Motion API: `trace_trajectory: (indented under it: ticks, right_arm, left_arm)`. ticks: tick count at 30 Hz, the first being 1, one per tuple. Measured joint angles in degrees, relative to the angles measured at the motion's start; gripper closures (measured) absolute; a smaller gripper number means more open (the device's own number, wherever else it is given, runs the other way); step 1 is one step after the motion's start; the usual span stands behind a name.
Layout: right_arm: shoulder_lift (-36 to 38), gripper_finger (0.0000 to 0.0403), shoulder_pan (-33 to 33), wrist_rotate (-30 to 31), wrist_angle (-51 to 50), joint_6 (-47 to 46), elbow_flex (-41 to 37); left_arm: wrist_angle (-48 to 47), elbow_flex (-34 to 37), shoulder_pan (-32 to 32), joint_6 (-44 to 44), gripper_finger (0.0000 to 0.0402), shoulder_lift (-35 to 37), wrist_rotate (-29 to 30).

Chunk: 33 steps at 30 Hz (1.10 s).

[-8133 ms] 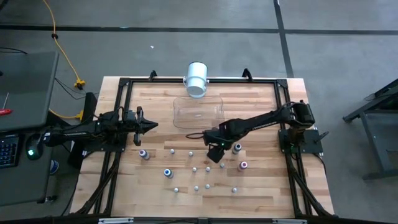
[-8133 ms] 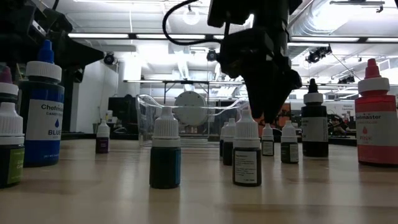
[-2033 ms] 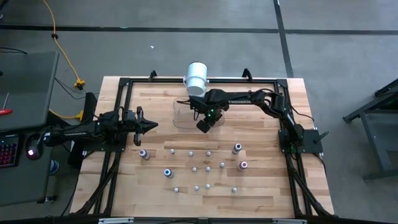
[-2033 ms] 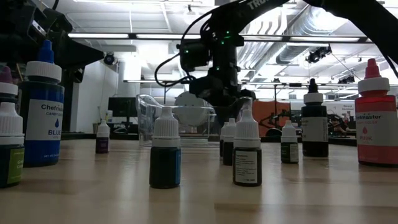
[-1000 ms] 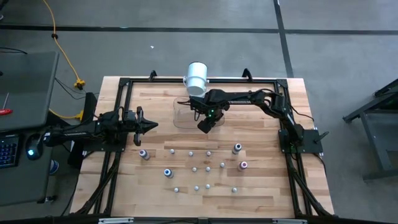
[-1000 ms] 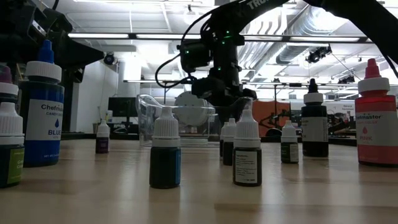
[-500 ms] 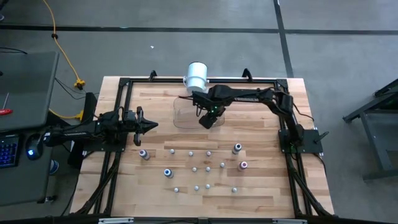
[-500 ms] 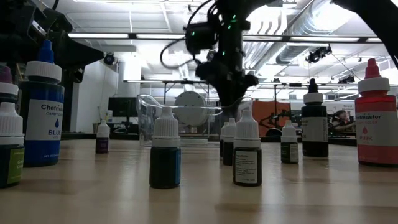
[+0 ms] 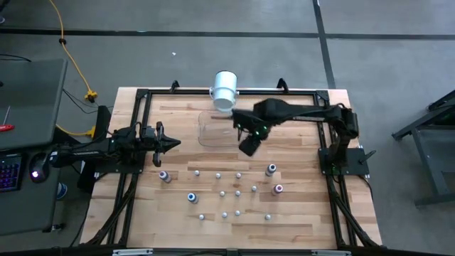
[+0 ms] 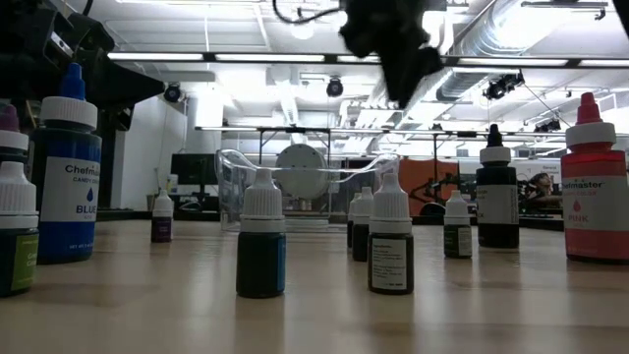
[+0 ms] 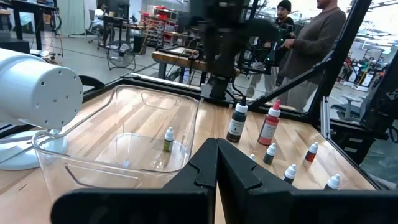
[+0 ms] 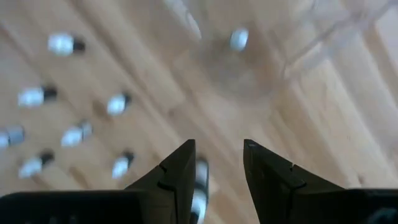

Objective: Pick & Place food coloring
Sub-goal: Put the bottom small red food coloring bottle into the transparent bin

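Several tiny food coloring bottles (image 9: 238, 192) stand upright on the wooden table's near half, with bigger ones among them: blue (image 9: 192, 197), purple (image 9: 165, 176) and pink (image 9: 279, 188). One small bottle (image 11: 168, 138) stands inside the clear tub (image 9: 213, 128), also visible in the right wrist view (image 12: 238, 38). My right gripper (image 9: 247, 148) hangs open and empty above the table, just off the tub's near right corner, high in the low view (image 10: 393, 39). My left gripper (image 9: 170, 142) waits shut at the table's left, pointing at the tub.
A big white cylinder (image 9: 225, 89) lies at the far edge behind the tub. A black frame (image 9: 142, 96) rims the table. People (image 11: 323, 37) stand in the room beyond the table. Bare wood lies between the tub and the bottles.
My right gripper has risen from just over the tub and moved toward the table's right and near edges, ending high above the boards beside the tub. The bottles on the table and the left arm have stayed where they were.
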<state>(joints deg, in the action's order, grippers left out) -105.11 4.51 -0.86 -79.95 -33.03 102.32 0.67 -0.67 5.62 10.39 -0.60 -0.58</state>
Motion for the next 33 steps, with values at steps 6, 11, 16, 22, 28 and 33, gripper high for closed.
trace_trajectory:
  ticks: [6, 11, 16, 22, 28, 33]
  right_arm:
    - [0.7, 0.0279, -8.4, 1.4, -4.5, -2.7, -0.1]
    - [-0.4, 0.0279, -13.1, 1.4, -3.2, -2.7, -0.1]
    - [-1.4, 0.0279, -15.6, 1.2, -2.7, -4.2, -0.1]
    - [-3.2, 0.0279, -19.7, 0.7, -1.8, -7.2, -0.1]
    - [-4.6, 0.0279, -25.3, 0.4, 1.9, -9.2, -0.1]
    - [-4.9, 0.0279, -30.3, 0.4, 3.1, -12.8, -0.1]
  left_arm:
    - [0.0, 0.0, 0.0, 0.0, 0.0401, 0.0, 0.0]
    - [0.0, 0.0, 0.0, 0.0, 0.0401, 0.0, 0.0]
    - [0.0, 0.0, 0.0, 0.0, 0.0401, 0.0, 0.0]
    - [0.0, 0.0, 0.0, 0.0, 0.0401, 0.0, 0.0]
    - [0.0, 0.0, 0.0, 0.0, 0.0401, 0.0, 0.0]
    - [0.0, 0.0, 0.0, 0.0, 0.0401, 0.0, 0.0]
